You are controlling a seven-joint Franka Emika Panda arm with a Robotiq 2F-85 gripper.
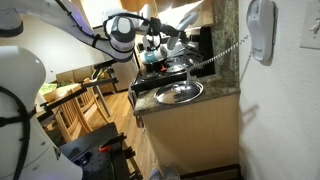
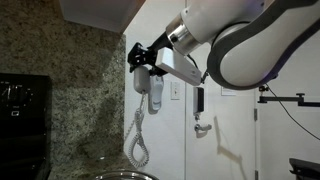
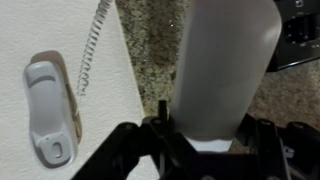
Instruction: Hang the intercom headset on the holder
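Wrist view shows the black gripper (image 3: pixel 205 140) clamped on the slim light-grey telephone-style intercom headset (image 3: pixel 225 70), its white coiled cord (image 3: pixel 93 45) trailing towards the empty rounded grey wall holder (image 3: pixel 48 110) nearby, so pickup looks done, with hanging still to come.

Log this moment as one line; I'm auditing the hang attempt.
end effector: shut on intercom headset | holder: on wall, empty | status: headset not yet hung

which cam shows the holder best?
Wrist view: the holder shows whole and face-on on the wall. In an exterior view it is oblique at the top edge; in an exterior view it is small, below the end effector.
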